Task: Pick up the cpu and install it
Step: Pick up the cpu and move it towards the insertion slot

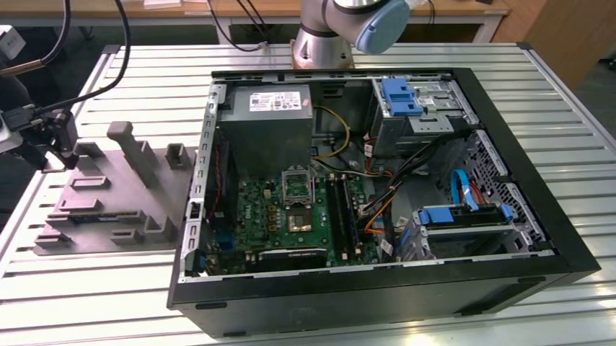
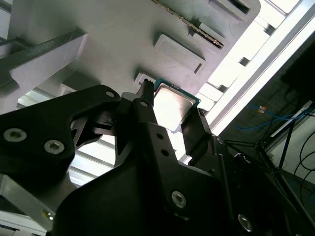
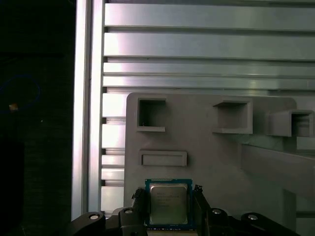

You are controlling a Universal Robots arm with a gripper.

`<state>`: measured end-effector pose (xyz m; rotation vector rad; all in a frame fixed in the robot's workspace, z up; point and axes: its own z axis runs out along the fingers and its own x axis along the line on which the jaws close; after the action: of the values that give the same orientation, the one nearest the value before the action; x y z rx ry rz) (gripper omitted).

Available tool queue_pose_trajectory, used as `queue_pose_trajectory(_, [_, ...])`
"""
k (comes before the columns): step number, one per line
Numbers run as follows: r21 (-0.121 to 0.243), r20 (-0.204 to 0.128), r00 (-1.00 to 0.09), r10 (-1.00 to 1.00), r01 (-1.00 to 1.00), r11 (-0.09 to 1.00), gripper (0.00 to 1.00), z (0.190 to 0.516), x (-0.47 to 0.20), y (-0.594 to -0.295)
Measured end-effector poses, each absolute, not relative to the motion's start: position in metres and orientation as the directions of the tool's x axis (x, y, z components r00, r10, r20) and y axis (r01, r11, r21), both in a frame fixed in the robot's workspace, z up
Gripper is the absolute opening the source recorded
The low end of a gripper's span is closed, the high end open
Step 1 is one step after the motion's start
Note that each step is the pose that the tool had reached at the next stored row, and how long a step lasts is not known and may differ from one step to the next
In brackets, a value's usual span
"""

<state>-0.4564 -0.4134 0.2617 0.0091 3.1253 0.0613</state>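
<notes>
Over at the grey plastic block, which sits at about nine o'clock from the open computer case in the exterior view, the gripper is down low. In the first wrist view its two dark fingers are drawn in narrow, one against each of two opposite sides of the cpu, clasping it by its thin green rim. The pale metal top is left bare between them. From where I stand the chip looks flat and square to the jaws, held clear above the block's face near one corner. To my mind the step in hand is the pick-up, and doing it well comes down to the grip. The pressure should be light and even on the rim, the chip centred between the fingers, and no twist let in that would tip one corner. A thin, stiff plate like this will likely skew or pop out if squeezed off-centre. Any further rise ought to be straight up from the block, clear of the raised ledges and pockets beside it. Beyond the block is the slatted table. In the exterior view the bare socket lies on the motherboard inside the case, well apart from the chip, at about three o'clock from the gripper, with loose cables just beside it.
</notes>
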Motion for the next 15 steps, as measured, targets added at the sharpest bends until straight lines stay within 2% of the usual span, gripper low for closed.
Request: queue_pose_trajectory(15, [0.039, -0.015, -1.000, 0.006, 0.006, 0.999, 0.47, 0.2658, -0.4565, -0.4134])
